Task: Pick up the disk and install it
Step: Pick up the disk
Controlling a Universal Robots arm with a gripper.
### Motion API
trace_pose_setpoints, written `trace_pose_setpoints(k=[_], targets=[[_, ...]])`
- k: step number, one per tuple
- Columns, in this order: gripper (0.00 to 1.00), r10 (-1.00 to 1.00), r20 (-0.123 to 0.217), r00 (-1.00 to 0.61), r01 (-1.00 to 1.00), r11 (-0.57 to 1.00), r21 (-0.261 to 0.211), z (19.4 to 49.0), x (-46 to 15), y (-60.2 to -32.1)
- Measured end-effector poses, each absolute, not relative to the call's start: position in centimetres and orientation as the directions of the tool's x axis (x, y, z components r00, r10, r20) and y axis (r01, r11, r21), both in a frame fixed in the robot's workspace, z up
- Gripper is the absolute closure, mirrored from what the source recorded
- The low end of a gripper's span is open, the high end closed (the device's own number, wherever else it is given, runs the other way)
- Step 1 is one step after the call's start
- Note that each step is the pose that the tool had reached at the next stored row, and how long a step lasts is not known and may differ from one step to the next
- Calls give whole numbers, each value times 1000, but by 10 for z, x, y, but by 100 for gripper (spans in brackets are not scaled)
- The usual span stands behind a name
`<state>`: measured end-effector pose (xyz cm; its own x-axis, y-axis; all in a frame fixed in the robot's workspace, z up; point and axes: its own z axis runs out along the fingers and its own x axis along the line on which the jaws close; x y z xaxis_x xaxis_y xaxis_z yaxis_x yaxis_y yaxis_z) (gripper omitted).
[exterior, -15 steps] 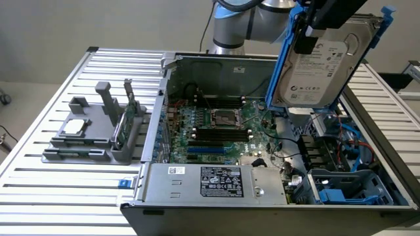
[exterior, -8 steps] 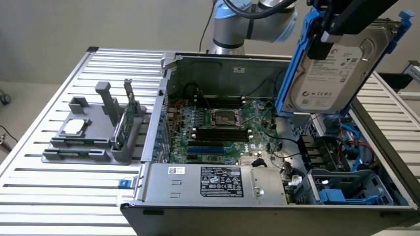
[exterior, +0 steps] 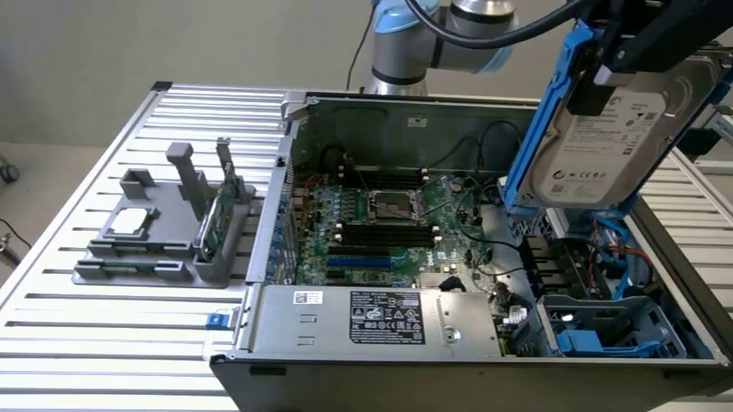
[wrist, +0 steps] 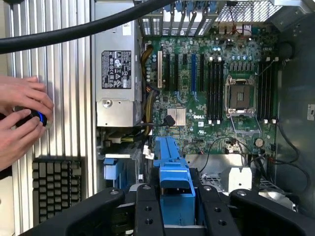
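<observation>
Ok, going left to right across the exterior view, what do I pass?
From the left: processor chip → green circuit card → motherboard → disk, lifted above the open case.

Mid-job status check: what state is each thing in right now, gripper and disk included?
gripper, shut on the disk
disk, held on edge above the computer case
computer case, lying open
processor socket, empty
processor chip, flat on the grey holder
circuit card, upright in the holder
</observation>
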<state>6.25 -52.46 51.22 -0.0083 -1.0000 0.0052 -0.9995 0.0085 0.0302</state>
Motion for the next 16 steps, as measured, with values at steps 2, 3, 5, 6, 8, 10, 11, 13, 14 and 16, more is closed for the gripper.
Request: trace_pose_setpoints(k=[2,3,5,6,8,10,11,13,14,16], targets=[[67,-1000,5,-8,-1000,8,30,512,67,-528],[67,-1000,5,-8,-1000,9,30,512,69,-530],[67,-1000,5,-8,-1000,8,30,512,73,-533],[67,-1000,5,-8,-1000,8,30,512,74,-535],[67,-1000,5,-8,-1000,8,30,512,78,-538],[67,-1000,5,-8,-1000,9,30,512,81,-542],[67,-1000,5,-9,-1000,9,30,512,82,-543],[67,-1000,5,-9,-1000,9,30,512,83,-547],[67,-1000,5,-10,-999,10,30,512,84,-549],[67,-1000,5,-11,-999,11,30,511,85,-553]])
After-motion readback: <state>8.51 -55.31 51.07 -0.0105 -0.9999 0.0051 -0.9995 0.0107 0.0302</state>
